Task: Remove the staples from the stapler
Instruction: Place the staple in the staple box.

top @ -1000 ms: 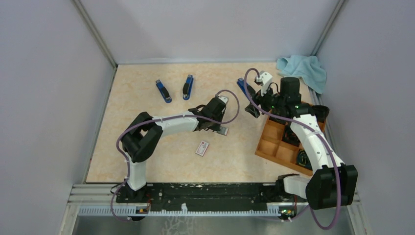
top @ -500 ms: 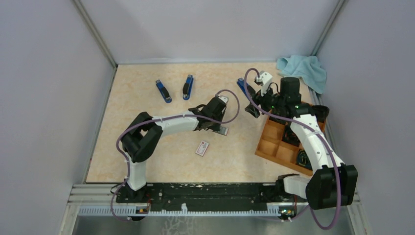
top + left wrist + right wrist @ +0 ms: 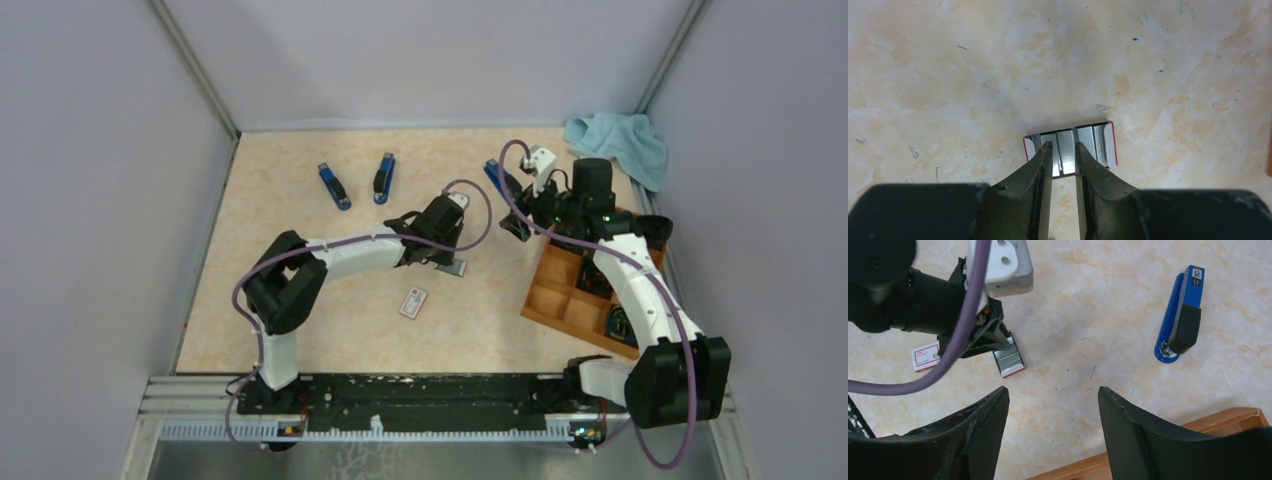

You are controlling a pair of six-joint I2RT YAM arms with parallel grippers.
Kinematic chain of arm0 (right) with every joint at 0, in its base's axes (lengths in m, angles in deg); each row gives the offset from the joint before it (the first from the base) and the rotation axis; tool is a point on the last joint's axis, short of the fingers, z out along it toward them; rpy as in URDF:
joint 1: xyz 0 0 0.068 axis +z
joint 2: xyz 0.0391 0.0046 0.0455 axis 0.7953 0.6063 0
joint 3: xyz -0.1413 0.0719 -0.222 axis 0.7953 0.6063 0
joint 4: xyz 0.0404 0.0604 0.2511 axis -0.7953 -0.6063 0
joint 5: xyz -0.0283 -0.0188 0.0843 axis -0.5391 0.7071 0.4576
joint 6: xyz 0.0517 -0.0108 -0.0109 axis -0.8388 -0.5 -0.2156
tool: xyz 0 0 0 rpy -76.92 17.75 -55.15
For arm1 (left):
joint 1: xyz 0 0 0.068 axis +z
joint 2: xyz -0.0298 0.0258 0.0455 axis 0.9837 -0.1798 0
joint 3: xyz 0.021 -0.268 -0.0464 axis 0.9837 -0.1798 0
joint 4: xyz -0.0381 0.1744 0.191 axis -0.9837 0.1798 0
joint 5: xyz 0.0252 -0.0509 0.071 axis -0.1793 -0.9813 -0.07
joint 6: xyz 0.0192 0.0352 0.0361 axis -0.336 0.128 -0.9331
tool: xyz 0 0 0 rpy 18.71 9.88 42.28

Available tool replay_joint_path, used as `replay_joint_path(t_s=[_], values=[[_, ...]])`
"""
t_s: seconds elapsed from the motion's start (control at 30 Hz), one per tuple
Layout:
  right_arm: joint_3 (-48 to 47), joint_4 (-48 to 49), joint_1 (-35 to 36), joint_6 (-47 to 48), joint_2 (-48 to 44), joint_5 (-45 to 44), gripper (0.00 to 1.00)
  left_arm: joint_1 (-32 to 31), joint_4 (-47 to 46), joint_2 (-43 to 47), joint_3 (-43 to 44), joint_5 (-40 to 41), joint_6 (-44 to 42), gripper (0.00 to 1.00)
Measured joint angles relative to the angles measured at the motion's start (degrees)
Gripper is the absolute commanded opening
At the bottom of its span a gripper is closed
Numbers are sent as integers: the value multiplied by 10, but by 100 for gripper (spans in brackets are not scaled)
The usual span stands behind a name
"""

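Several grey strips of staples (image 3: 1095,142) lie side by side in a small white, red-edged tray (image 3: 1029,148) on the table. My left gripper (image 3: 1063,146) is right over that tray, jaws a narrow gap apart, straddling one strip at the tips; bare table shows through the gap behind. In the top view the tray (image 3: 455,267) sits just beyond the left gripper (image 3: 447,262). My right gripper (image 3: 1053,392) hovers wide open and empty. A blue stapler (image 3: 1183,315) lies closed beyond it, up and to the right in the right wrist view.
Two more blue staplers (image 3: 334,185) (image 3: 384,178) lie at the back left. A small white box with a red label (image 3: 413,302) sits near the front. A wooden organiser (image 3: 580,295) stands at the right, and a blue cloth (image 3: 620,140) lies in the back right corner.
The left gripper's jaws have parted slightly over the tray. The right arm has not moved.
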Motion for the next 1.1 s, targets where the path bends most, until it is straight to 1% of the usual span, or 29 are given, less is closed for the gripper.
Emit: replay_joint_path(t_s=[0.13,0.27,0.37,0.53,0.67,0.9,1.1], values=[[9,6,0,1,0,11,66,0,-35,52,-41,-11,0,27],[11,8,0,1,0,20,66,1,-100,131,-117,-14,6,27],[11,9,0,4,0,25,66,11,-167,188,-199,-27,22,24],[17,11,0,5,0,30,66,54,-200,188,-247,-60,40,20],[17,11,0,5,0,32,66,84,-207,163,-255,-84,52,20],[17,10,0,5,0,36,66,88,-222,123,-251,-117,58,20],[17,10,0,6,0,38,66,91,-226,97,-221,-136,60,21]])
